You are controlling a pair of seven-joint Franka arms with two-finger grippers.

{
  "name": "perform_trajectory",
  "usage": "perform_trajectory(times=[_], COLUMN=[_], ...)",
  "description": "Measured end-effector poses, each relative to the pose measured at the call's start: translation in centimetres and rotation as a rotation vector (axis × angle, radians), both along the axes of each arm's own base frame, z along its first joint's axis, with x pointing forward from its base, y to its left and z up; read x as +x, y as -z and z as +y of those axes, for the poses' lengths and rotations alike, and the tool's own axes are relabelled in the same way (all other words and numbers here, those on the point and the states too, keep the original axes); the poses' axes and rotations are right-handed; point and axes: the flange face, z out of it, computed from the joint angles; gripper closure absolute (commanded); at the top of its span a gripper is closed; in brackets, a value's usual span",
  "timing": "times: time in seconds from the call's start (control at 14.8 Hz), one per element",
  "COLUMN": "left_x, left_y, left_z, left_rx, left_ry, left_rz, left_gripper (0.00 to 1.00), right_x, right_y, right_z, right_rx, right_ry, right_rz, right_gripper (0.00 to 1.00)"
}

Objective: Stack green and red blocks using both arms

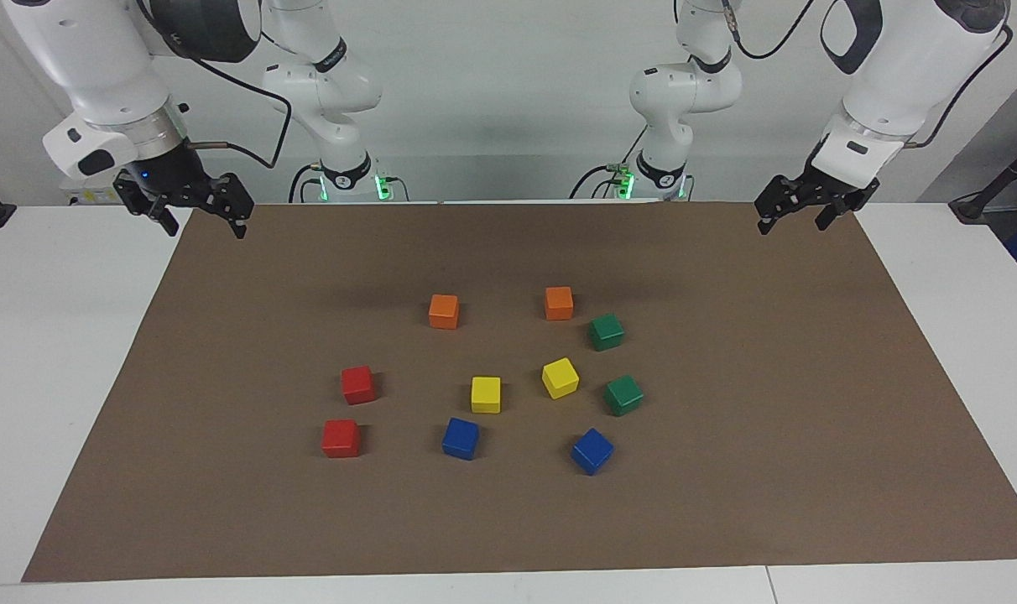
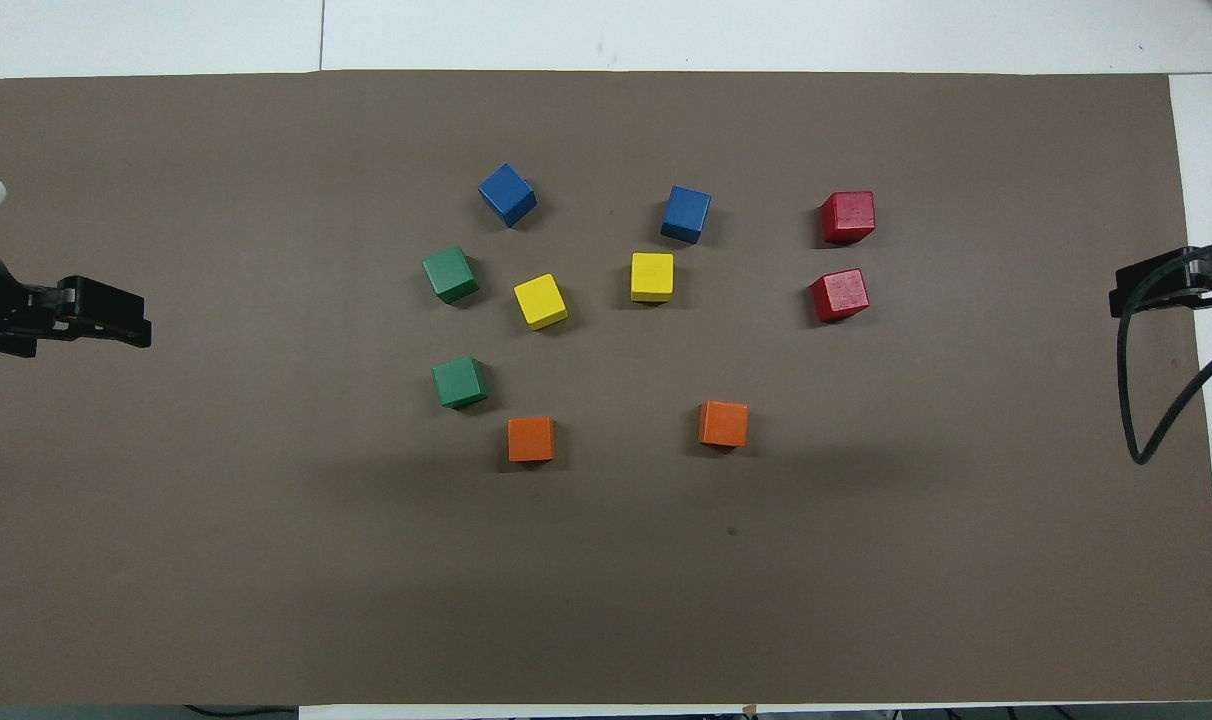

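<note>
Two dark green blocks (image 1: 607, 331) (image 1: 623, 394) lie apart on the brown mat toward the left arm's end; they also show in the overhead view (image 2: 459, 382) (image 2: 451, 273). Two red blocks (image 1: 358, 384) (image 1: 341, 438) lie apart toward the right arm's end, and show from overhead too (image 2: 839, 295) (image 2: 847, 217). No block is stacked. My left gripper (image 1: 792, 223) (image 2: 116, 318) hangs open and empty over the mat's edge at its own end. My right gripper (image 1: 205, 225) (image 2: 1146, 285) hangs open and empty over the mat's edge at its end.
Two orange cubes (image 1: 444, 311) (image 1: 559, 303) lie nearest the robots. Two yellow cubes (image 1: 486, 394) (image 1: 560, 377) sit between the greens and reds. Two blue cubes (image 1: 461, 438) (image 1: 591, 450) lie farthest out. The brown mat (image 1: 727, 503) covers most of the white table.
</note>
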Motion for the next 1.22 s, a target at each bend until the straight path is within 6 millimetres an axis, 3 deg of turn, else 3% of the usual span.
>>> perform_trajectory(times=[0.61,0.88,1.08,1.22], left_x=[0.2,0.7,1.2,1.6], left_y=[0.0,0.3,2.3,5.5], left_z=[0.0,-1.0,-2.6,-4.4], left_rx=[-0.001,-0.003,-0.006,-0.008], left_ry=[-0.004,-0.063,-0.052,-0.052], left_rz=[-0.012,-0.062,-0.077,-0.071], left_gripper=[0.00,0.00,0.00,0.00], right_x=[0.0,0.0,-0.1,-0.1], right_y=[0.0,0.0,0.3,0.8], right_z=[0.0,0.4,0.6,1.0], right_rx=[0.000,0.000,0.000,0.001], right_ry=[-0.001,-0.007,-0.011,-0.018], right_rz=[-0.001,-0.001,0.006,0.012], right_gripper=[0.00,0.00,0.00,0.00])
